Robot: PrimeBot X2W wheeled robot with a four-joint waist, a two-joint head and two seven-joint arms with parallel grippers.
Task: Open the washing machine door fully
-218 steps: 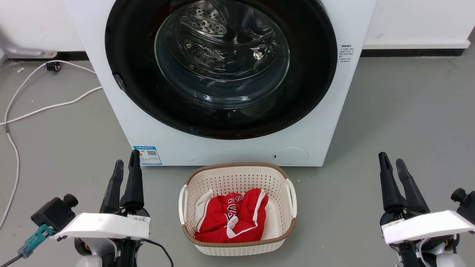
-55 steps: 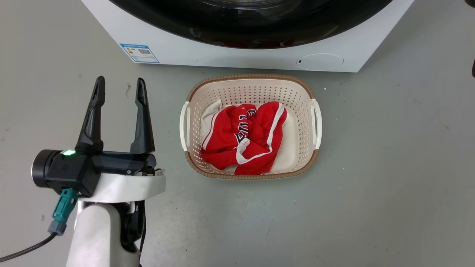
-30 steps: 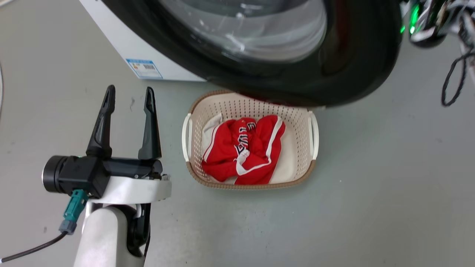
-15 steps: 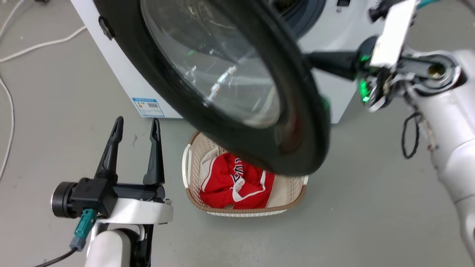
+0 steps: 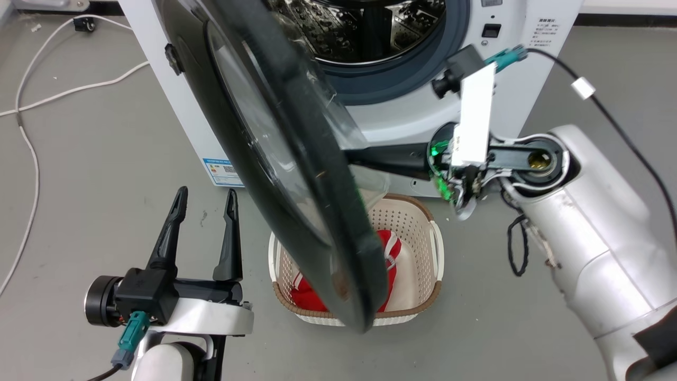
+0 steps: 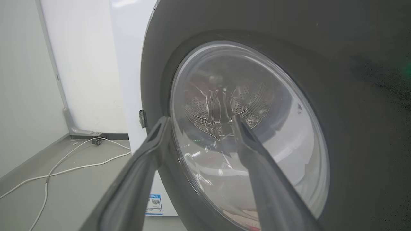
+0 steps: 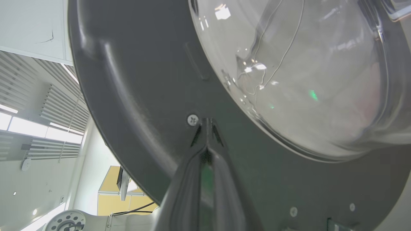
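Black washing machine door (image 5: 288,174) stands half open, right gripper (image 7: 207,126) pinched together against it, left gripper (image 5: 206,193) spread.

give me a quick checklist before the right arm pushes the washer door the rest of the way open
1. Right pincer contact: ok. It is shut, with its tips against the inner face of the washing machine door, beside a screw.
2. Door fully open: not ok. It stands partway, with the drum exposed behind it.
3. Left pincer out of the swing: cannot tell. It is open and faces the door's outer glass; the gap is unclear.
4. Basket clear of the door's lower edge: cannot tell. The door hides part of it in the head view.
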